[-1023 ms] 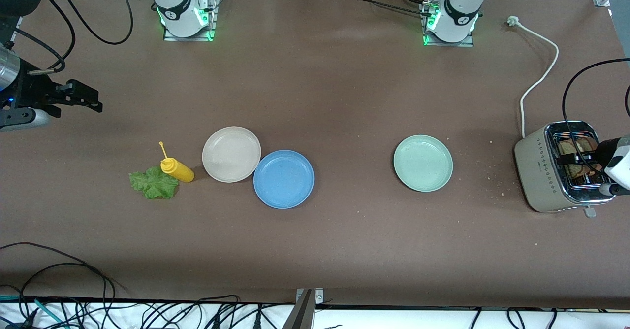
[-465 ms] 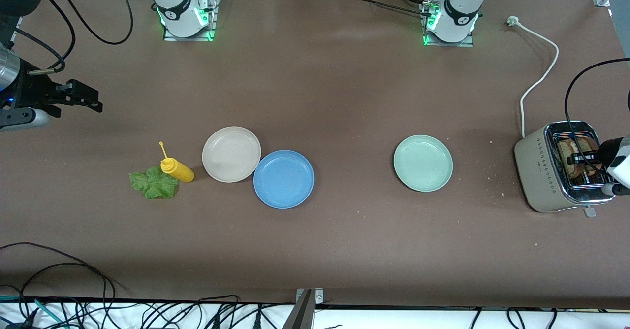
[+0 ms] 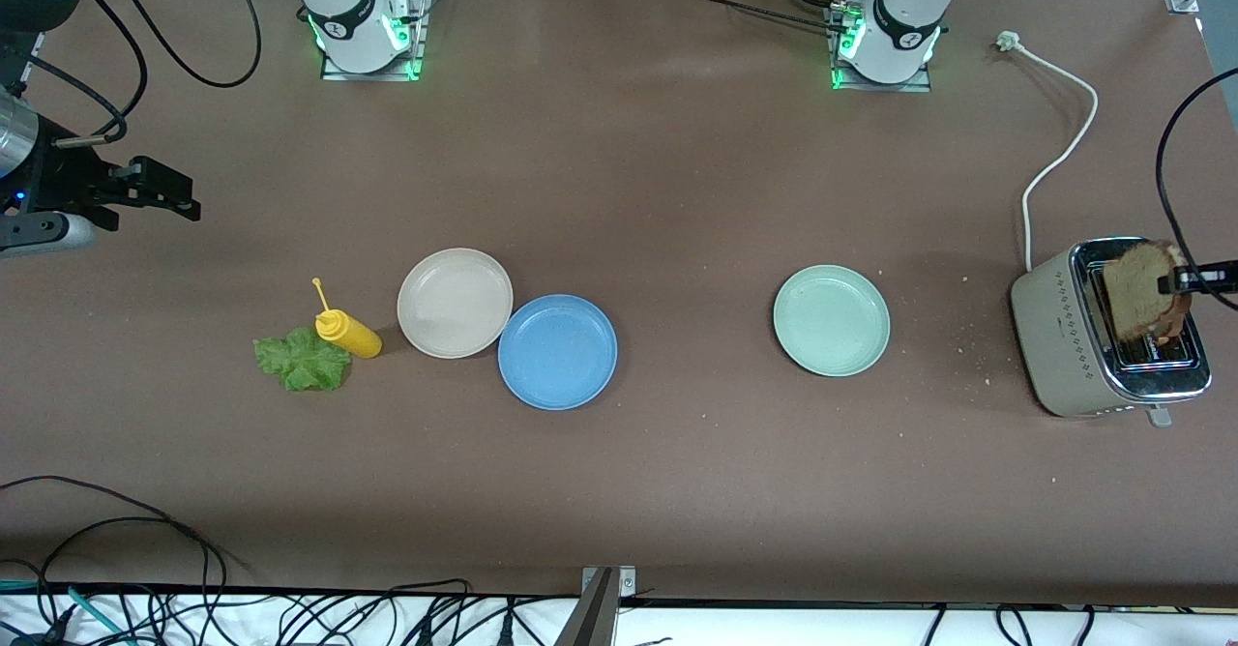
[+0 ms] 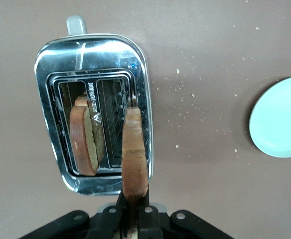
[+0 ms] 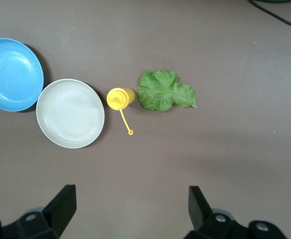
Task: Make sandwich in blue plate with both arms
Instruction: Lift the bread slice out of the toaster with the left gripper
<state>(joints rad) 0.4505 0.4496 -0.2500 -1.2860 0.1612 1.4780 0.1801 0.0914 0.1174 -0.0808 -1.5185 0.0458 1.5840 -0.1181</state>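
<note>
Brown toast (image 3: 1141, 290) hangs upright over the toaster (image 3: 1074, 337), pinched by the left gripper (image 3: 1182, 280) at the table's edge by the left arm's end; a second slice (image 4: 83, 142) sits in a slot. The right gripper (image 3: 164, 191) waits with its jaws wide over the edge at the right arm's end. No writing is readable. On the crumb-strewn brown table (image 3: 658, 191), the blue plate (image 3: 557, 351) touches a beige plate (image 3: 455, 302), near a yellow bottle (image 3: 350, 333) and lettuce (image 3: 302, 360); a mint plate (image 3: 831, 320) lies apart.

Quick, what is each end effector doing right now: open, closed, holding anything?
Left end effector: closed on a slice of bread, over the toaster.
Right end effector: open, holding nothing, waiting above the table.
</note>
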